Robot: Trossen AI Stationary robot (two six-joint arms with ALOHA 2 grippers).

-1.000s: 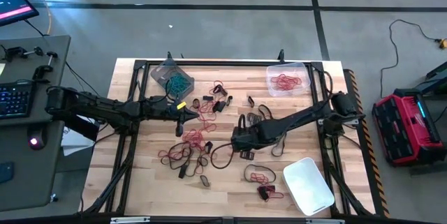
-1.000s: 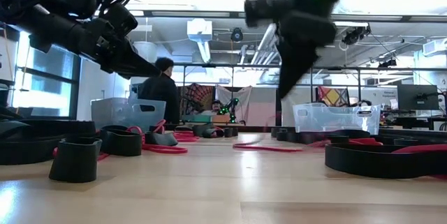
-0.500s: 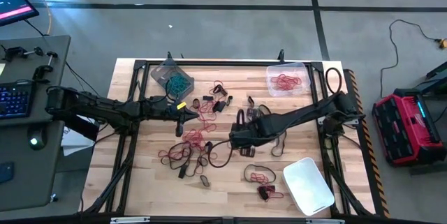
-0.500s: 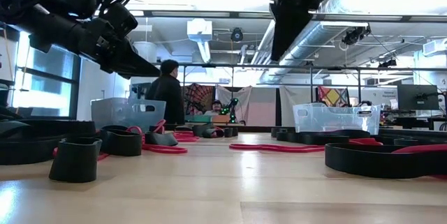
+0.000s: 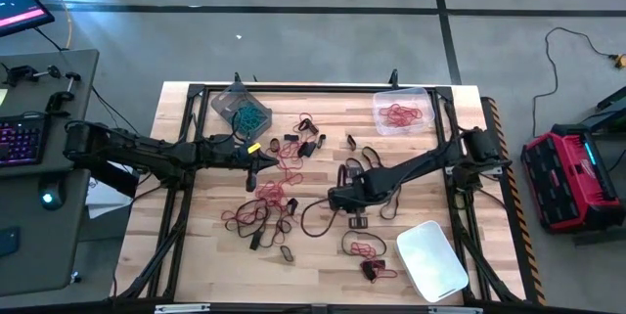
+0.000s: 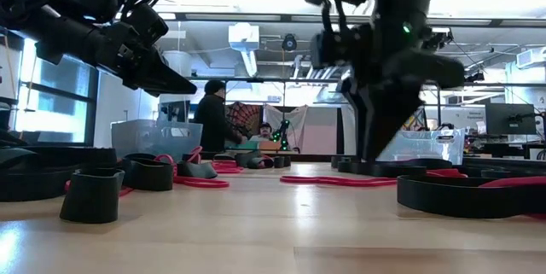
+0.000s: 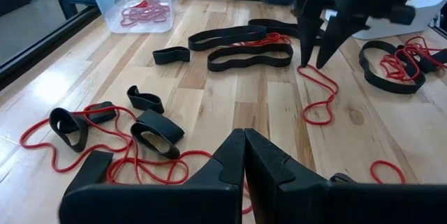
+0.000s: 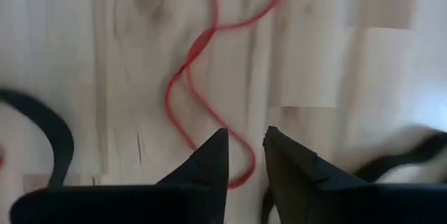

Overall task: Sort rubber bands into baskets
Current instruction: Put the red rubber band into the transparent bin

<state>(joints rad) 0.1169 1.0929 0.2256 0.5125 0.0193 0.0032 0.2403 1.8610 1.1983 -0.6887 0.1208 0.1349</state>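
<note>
The right claw (image 5: 335, 199) is low over the middle of the wooden surface (image 5: 323, 265), with its two fingers (image 8: 209, 158) a small gap apart; a thin red rubber band (image 8: 209, 91) lies on the wood just under the tips, and it is not held. The left claw (image 5: 251, 170) hangs above the left part of the surface with its fingers pressed together on nothing. Many rubber bands (image 5: 262, 206), red and black, are scattered over the middle of the surface. The grey basket (image 5: 240, 107) stands at the far left with teal bands inside. The clear basket (image 5: 402, 112) stands at the far right and has red bands in it. The whitish basket (image 5: 431, 259) is at the near right corner. Behind the surface, in the room, a person (image 6: 212, 119) in dark clothes is standing.
</note>
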